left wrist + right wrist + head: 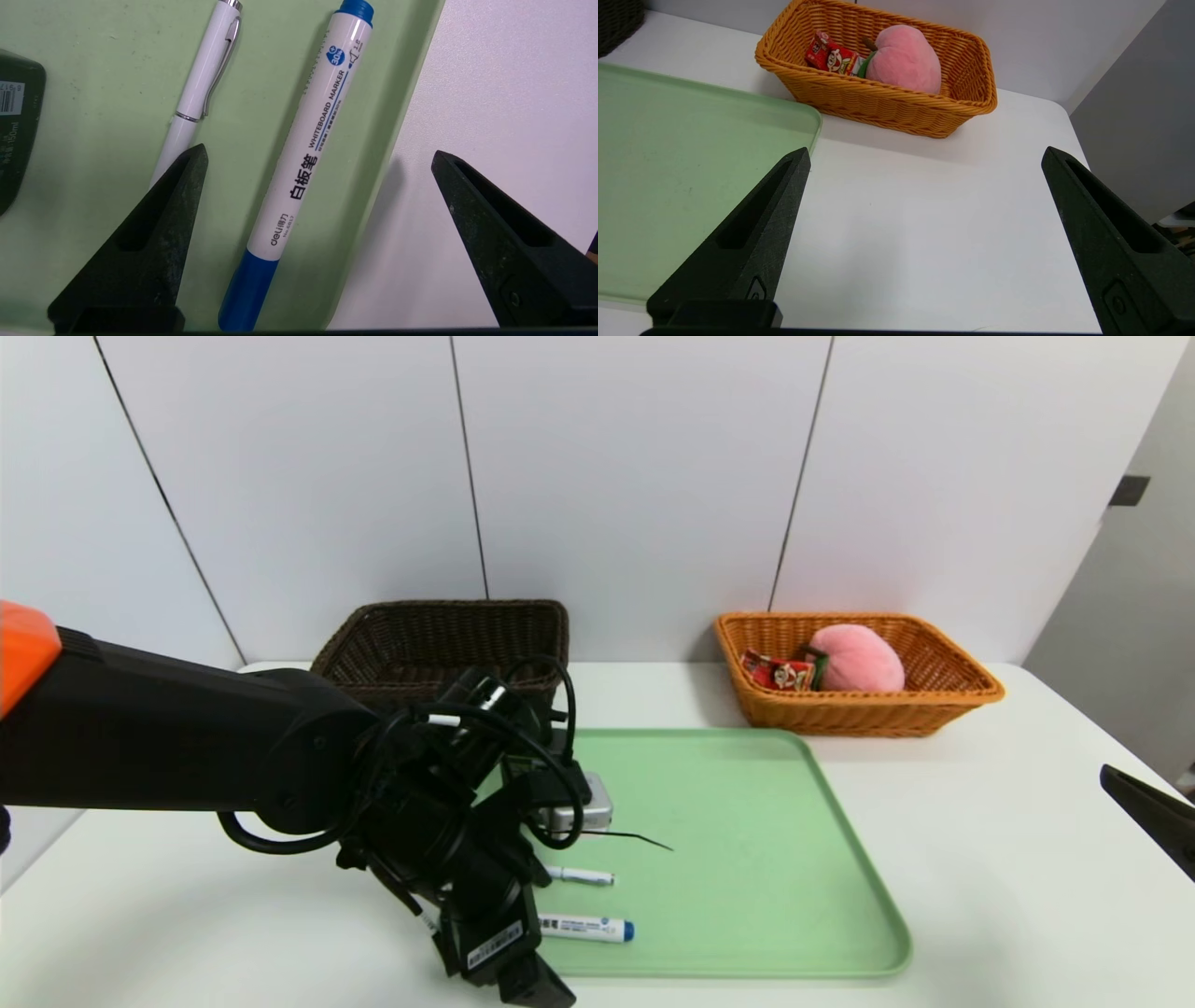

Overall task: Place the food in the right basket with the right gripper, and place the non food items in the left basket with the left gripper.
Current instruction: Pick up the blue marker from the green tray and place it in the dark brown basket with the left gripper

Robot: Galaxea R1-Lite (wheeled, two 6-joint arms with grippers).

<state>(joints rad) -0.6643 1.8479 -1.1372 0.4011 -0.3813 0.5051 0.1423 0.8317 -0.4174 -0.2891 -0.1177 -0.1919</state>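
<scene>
Food sorted, stationery next: my left gripper [317, 158] is down, wide open and empty, astride the whiteboard marker [303, 158] at the near edge of the green tray [747, 821]. The white pen [198, 93] lies just beside it, the dark pump bottle [18, 130] farther along. To do this well, I judge I should close my fingers, grip the marker's barrel alone and keep clear of the pen and the tray's raised rim. The dark brown basket [439, 639] waits behind on the white counter [980, 859]. My right gripper [920, 158] idles open and empty, facing the orange basket [878, 100] holding the plush peach [903, 58] and snack packet [831, 56]. Pale panelled walls [635, 476] close the room.
</scene>
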